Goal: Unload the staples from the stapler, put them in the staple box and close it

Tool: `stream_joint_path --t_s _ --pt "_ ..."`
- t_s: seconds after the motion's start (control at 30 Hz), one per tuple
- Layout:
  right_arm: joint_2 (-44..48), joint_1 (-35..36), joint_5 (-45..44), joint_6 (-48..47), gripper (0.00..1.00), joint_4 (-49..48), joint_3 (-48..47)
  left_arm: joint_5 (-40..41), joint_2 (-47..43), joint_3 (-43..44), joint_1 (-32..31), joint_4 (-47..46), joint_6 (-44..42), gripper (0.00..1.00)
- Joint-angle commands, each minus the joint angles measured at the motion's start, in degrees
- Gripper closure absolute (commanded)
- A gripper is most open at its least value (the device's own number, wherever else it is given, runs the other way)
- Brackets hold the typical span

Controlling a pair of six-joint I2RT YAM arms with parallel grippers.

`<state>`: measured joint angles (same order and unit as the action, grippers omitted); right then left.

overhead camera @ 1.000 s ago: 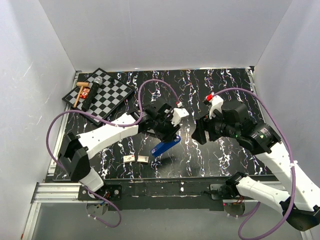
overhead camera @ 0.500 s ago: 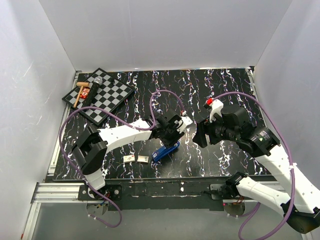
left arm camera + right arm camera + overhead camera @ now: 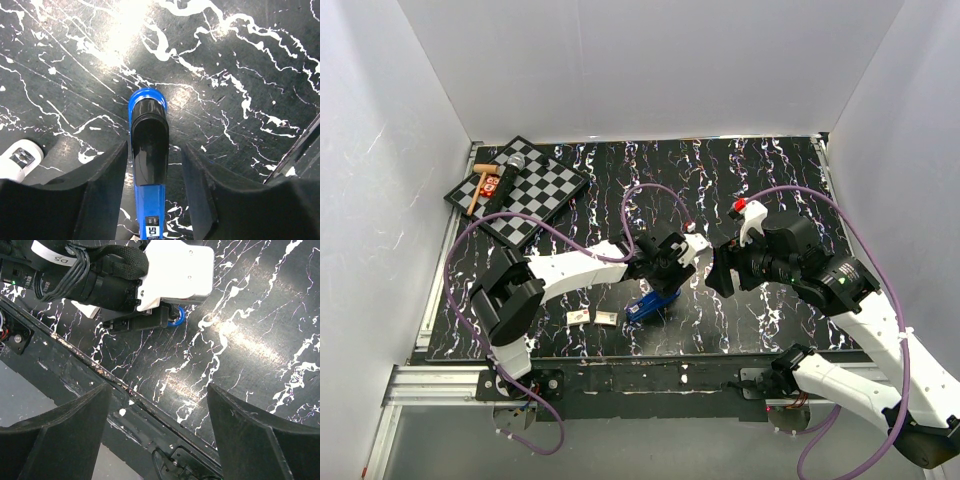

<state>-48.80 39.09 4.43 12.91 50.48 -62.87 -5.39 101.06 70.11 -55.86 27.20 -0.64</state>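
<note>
Stapler (image 3: 148, 150): blue side showing, on the desk (image 3: 240, 60) near 6 o'clock.
Left hand (image 3: 154, 155): spread, straddling it.
Right hand (image 3: 159, 395): spread, empty, at its 3 o'clock.

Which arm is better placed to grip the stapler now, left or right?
Left. The left claw stands open with one finger on each side of the stapler, so it probably only needs to close. The right claw is open off to the side, with nothing between its fingers.

The left arm (image 3: 570, 268) and right arm (image 3: 860, 310) are white shells with black joints, each trailing a purple cable (image 3: 650, 190). The left tool (image 3: 152, 167) has matte black fingers (image 3: 105, 192) and a white screwed housing (image 3: 175, 270).
</note>
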Motion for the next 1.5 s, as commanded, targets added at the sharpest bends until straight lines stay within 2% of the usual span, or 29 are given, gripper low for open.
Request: stream_joint_path --t_s 0.0,0.07,0.17,0.2,0.27,0.4,0.5,0.57,0.7,0.8,1.1,1.47 --pt "0.5 0.2 -0.7 -0.2 0.13 -1.3 -0.7 -2.6 0.2 -0.1 -0.2 -3.3 0.2 0.51" --pt "0.4 0.2 -0.8 -0.2 0.12 -1.0 -0.9 -2.8 -0.2 -0.4 -0.3 -3.7 0.1 0.44" --pt "0.5 0.1 -1.1 -0.3 0.12 -0.8 -1.3 -2.2 -2.2 -1.5 -0.6 -5.4 -0.2 0.23" --pt "0.7 0.2 -1.2 -0.3 0.12 -0.7 -1.5 -1.8 -3.7 -1.9 -0.6 -5.8 -0.2 0.21" --pt "0.7 0.1 -1.3 -0.5 0.12 -0.3 -2.0 -1.0 -5.9 -2.2 -0.7 -6.0 0.0 0.02" --pt "1.6 0.2 -1.9 -0.7 0.11 -0.3 -2.6 2.3 -12.4 -3.8 -1.4 -6.8 0.2 0.02" --pt "1.6 0.1 -2.2 -1.1 0.11 -0.6 -3.1 4.6 -19.3 -7.3 -1.4 -10.0 3.4 0.02" --pt "1.5 0.3 -3.0 -1.4 0.11 -0.5 -3.7 10.7 -23.3 -9.0 -1.4 -10.9 6.3 0.02" --pt "1.1 0.2 -4.2 -2.2 0.09 -1.4 -4.0 15.8 -26.5 -8.7 -1.3 -8.8 8.7 0.02" --pt "0.4 0.2 -4.2 -2.4 0.1 -1.8 -4.1 15.2 -28.6 -10.5 -1.4 -10.9 7.7 0.02" --pt "-0.9 0.1 -4.1 -1.4 0.09 -1.9 -3.2 5.6 -26.4 -11.5 -1.3 -12.0 6.7 0.02" --pt "-1.9 0.2 -2.3 -0.3 0.1 -1.6 -1.8 8.2 -19.4 -12.5 -1.3 -14.5 6.4 0.02"
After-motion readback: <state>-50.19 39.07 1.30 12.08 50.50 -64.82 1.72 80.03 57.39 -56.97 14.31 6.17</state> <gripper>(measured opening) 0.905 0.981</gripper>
